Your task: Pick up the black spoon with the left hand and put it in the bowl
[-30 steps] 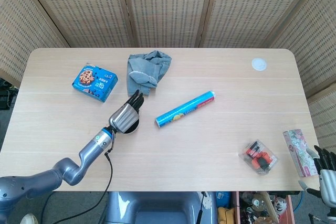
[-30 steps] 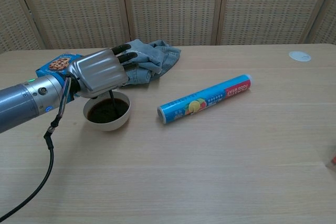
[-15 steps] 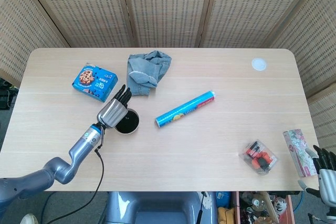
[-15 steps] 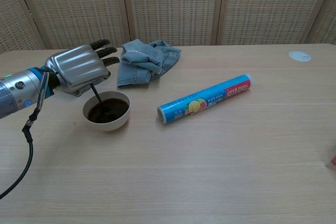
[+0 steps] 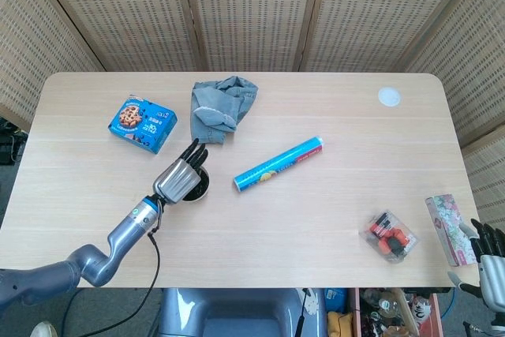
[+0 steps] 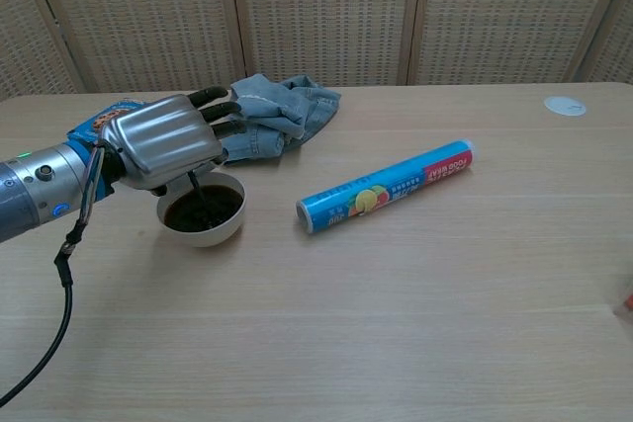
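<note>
A white bowl (image 6: 233, 218) with a dark inside stands on the table left of centre; in the head view only its right edge (image 5: 203, 189) shows past my hand. My left hand (image 6: 163, 140) hovers just over the bowl's left rim, palm down, fingers stretched toward the cloth, also seen from above (image 5: 180, 179). It holds the thin black spoon (image 6: 196, 195), whose stem drops from under the palm into the bowl. My right hand (image 5: 489, 262) hangs off the table's front right corner, fingers apart and holding nothing.
A blue cookie box (image 5: 143, 123) lies behind the bowl to the left, a crumpled denim cloth (image 5: 221, 106) behind it. A blue wrap roll (image 6: 386, 186) lies diagonally to the right. A white disc (image 5: 388, 97), a red packet (image 5: 390, 236) and a floral box (image 5: 448, 228) sit far right.
My left hand swung left away from the bowl's centre, then came back right over the rim. The spoon went with it, its lower end staying in the bowl. The right hand stayed still.
</note>
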